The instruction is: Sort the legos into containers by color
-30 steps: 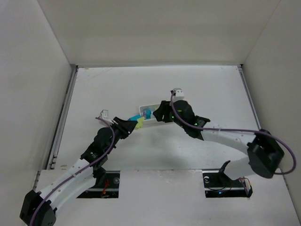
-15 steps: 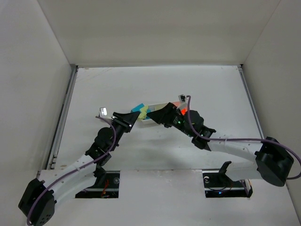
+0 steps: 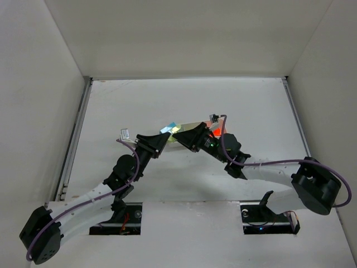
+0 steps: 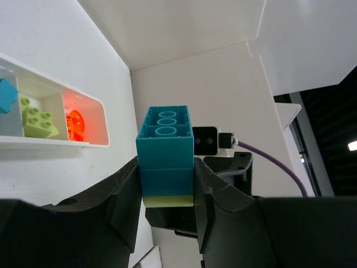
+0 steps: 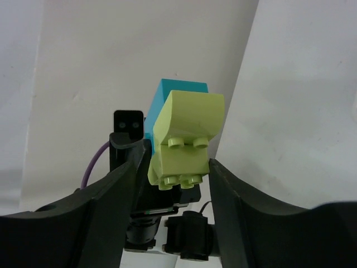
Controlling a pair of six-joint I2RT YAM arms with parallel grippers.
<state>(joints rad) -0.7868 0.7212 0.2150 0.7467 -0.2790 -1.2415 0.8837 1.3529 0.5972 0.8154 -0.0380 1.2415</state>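
My left gripper (image 3: 160, 139) is shut on a teal-blue lego (image 4: 165, 146) with a yellow-green lego (image 5: 185, 139) joined to its end. The stack (image 3: 170, 128) is held in the air between both arms. My right gripper (image 3: 185, 136) faces the left one and is closing on the yellow-green lego; the teal one (image 5: 167, 96) shows behind it. The white tray (image 4: 83, 144) lies below, holding a teal lego (image 4: 5, 95), a yellow-green lego (image 4: 38, 117) and an orange-red lego (image 4: 75, 123), one colour per compartment. In the top view the arms hide most of the tray (image 3: 196, 123).
White walls enclose the white table (image 3: 251, 106) on three sides. A metal rail (image 3: 75, 139) runs along the left edge. The right arm's wrist and purple cable (image 4: 268, 159) sit just behind the held stack.
The left gripper has carried the stack up and to the right. The right gripper has turned from the tray toward it and is closing on the yellow-green end.
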